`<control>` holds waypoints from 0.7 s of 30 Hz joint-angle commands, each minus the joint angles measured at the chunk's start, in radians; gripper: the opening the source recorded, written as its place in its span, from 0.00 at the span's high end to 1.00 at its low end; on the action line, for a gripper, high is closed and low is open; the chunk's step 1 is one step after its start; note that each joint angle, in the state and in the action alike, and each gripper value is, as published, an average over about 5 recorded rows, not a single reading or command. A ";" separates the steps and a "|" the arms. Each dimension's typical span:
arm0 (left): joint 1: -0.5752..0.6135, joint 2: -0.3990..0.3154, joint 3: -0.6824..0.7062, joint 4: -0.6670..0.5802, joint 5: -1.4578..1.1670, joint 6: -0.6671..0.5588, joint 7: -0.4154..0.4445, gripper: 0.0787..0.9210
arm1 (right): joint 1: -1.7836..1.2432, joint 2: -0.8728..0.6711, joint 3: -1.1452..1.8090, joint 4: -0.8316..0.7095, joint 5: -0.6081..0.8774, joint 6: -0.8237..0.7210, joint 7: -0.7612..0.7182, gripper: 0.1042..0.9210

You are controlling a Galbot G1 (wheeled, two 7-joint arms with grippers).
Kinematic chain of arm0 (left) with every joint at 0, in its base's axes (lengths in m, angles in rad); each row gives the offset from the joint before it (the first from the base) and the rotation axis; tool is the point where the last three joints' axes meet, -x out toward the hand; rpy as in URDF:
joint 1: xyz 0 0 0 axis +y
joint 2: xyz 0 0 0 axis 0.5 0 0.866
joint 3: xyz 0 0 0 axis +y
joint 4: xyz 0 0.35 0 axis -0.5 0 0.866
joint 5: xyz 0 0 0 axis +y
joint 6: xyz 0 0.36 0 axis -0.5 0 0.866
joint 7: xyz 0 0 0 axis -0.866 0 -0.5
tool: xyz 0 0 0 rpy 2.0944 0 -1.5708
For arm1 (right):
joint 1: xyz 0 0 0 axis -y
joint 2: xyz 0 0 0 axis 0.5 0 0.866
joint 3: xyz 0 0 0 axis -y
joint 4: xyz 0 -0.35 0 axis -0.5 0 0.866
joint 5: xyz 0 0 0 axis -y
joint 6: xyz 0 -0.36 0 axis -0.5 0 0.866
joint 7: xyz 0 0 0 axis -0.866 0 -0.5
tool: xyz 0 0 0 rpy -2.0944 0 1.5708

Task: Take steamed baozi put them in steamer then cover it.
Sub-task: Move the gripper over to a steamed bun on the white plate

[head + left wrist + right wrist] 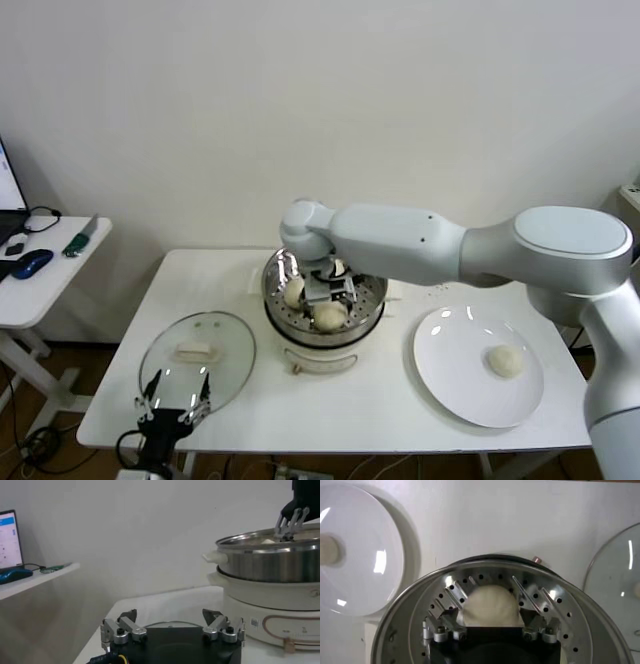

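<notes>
The right gripper (pixel 328 293) is lowered inside the steamer (pixel 372 310), which sits on its white pot base at the centre of the white table (pixel 250 400). In the right wrist view its fingers (pixel 456 595) stand on either side of one baozi (pixel 488 606) that rests on the perforated floor; the fingers lie close along the bun's flanks, but whether they press on it cannot be told. Two more buns (pixel 294 291) lie in the basket beside the gripper, one of them partly hidden behind it. The fourth baozi (pixel 505 361) remains on the white plate (pixel 450 375) to the robot's right of the steamer. The cover (pixel 225 345) lies flat on the table to the left of the steamer, handle up, apart from the pot. The left gripper (pixel 173 398) is parked at the table's near left edge, just beside the cover's rim, fingers spread wide and holding nothing. A side table (pixel 55 275) with a mouse (pixel 32 263) stands further left.
</notes>
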 commanded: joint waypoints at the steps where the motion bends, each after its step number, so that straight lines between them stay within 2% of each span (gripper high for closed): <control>1: 0.005 0.003 -0.004 0.000 -0.001 0.000 0.000 0.12 | 0.014 -0.007 0.047 -0.012 -0.015 -0.008 0.003 0.12; 4: 0.007 0.007 -0.005 -0.002 0.002 0.001 0.000 0.12 | 0.060 -0.036 0.046 -0.029 0.015 -0.012 0.045 0.12; 7: 0.007 0.010 -0.004 -0.003 0.007 0.001 0.000 0.12 | 0.147 -0.094 -0.029 -0.035 0.092 -0.062 0.166 0.12; 17: 0.020 0.004 0.001 -0.002 0.011 -0.011 0.001 0.12 | 0.341 -0.414 -0.322 0.006 0.554 -0.515 0.461 0.12; 21: 0.017 0.003 0.000 -0.001 0.009 -0.012 0.001 0.12 | 0.308 -0.548 -0.341 0.070 0.648 -0.715 0.518 0.12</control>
